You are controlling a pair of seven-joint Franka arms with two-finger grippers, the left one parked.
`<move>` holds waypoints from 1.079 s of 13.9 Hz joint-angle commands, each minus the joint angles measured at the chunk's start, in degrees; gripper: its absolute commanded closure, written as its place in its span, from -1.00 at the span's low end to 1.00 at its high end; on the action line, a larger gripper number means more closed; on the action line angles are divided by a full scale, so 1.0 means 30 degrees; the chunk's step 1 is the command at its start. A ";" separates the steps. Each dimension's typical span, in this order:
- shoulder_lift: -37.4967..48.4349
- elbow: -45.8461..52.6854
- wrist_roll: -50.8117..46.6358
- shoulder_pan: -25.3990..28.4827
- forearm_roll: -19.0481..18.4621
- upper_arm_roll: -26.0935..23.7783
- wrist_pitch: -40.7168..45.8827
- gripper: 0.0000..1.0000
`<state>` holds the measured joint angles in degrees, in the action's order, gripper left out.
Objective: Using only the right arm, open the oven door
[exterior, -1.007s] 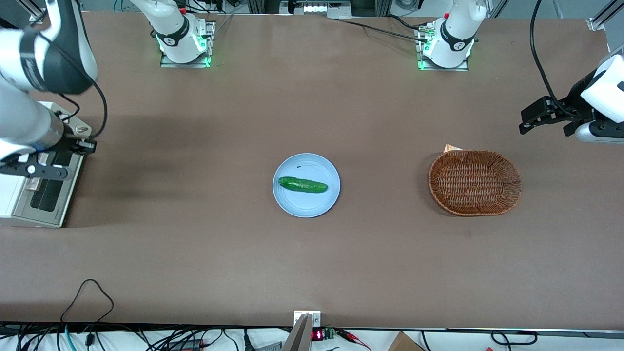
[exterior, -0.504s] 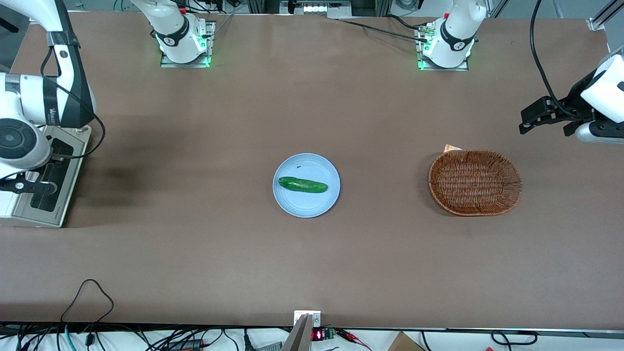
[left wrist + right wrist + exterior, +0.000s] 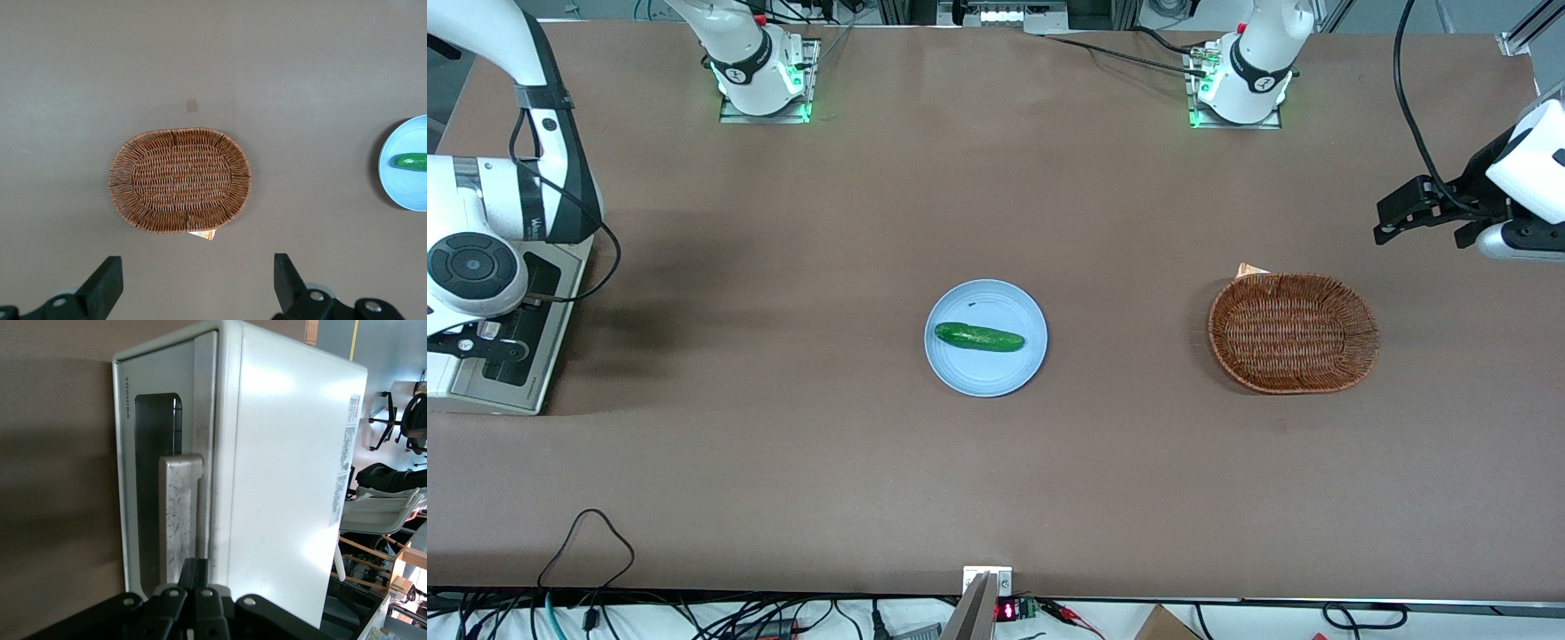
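At the working arm's end of the tabletop (image 3: 783, 444), the right arm (image 3: 480, 222) holds its claw (image 3: 195, 577) at the silver bar handle (image 3: 179, 513) of the closed oven door (image 3: 143, 487), fingers pressed together, gripping nothing visible.

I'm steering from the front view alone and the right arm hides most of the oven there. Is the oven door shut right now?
Observer: Yes. In the right wrist view the oven door lies flush against the white toaster oven, with no gap showing.
Operator: Where is the gripper relative to the handle?
Observer: The gripper sits at one end of the silver bar handle, close to it; contact cannot be judged.
Operator: Does the handle stand off the door?
Observer: It appears so: the bar is raised in front of the dark glass window, and its metal face is scratched.
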<state>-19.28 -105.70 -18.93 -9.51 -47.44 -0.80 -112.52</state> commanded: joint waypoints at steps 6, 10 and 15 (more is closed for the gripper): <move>-0.0107 -0.0594 -0.0398 -0.0168 -0.0652 0.0325 -0.1132 1.00; -0.0488 -0.0887 -0.0427 -0.0197 -0.0623 0.0384 -0.2097 1.00; -0.0751 -0.0947 -0.0486 -0.0168 -0.0330 0.0326 -0.2687 1.00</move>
<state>-20.15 -107.25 -19.05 -9.68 -48.48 0.28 -116.61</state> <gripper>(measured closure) 0.991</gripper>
